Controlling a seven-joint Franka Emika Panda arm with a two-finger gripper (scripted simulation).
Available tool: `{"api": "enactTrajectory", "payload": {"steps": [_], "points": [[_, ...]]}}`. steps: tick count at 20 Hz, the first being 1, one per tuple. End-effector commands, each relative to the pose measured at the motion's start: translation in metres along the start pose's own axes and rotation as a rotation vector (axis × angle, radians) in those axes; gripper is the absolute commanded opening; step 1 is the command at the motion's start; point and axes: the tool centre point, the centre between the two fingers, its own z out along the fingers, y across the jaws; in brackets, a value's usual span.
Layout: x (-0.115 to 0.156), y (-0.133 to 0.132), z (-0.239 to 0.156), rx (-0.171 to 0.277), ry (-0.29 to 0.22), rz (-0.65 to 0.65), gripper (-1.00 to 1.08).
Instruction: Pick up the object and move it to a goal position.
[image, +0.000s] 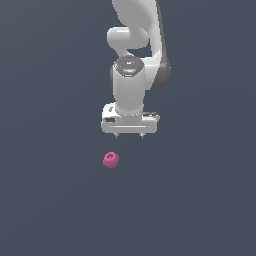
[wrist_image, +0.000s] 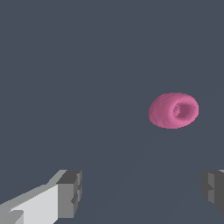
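The object (image: 110, 160) is a small magenta-pink rounded lump with a dimple in one face, lying on the dark grey surface. In the exterior view it sits below my gripper (image: 129, 135) and a little toward the exterior view's left, apart from it. The white arm hangs over it, pointing down. In the wrist view the object (wrist_image: 173, 110) shows its dimple clearly, well ahead of my gripper (wrist_image: 142, 190), whose two grey fingertips (wrist_image: 70, 192) stand wide apart with nothing between them.
A plain dark grey surface (image: 200, 200) fills both views; no other objects or edges show.
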Motion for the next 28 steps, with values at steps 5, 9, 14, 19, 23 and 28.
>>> {"api": "enactTrajectory", "payload": {"steps": [5, 9, 14, 19, 23, 28], "points": [[0.001, -0.008, -0.006, -0.003, 0.005, -0.03, 1.0], [0.002, -0.02, -0.015, -0.008, 0.012, -0.075, 1.0], [0.003, -0.02, -0.014, -0.008, 0.012, -0.072, 1.0], [0.008, -0.01, -0.007, -0.006, 0.011, -0.035, 1.0], [0.018, 0.006, 0.006, -0.004, 0.009, 0.027, 1.0], [0.033, 0.037, 0.031, -0.003, 0.006, 0.144, 1.0]]}}
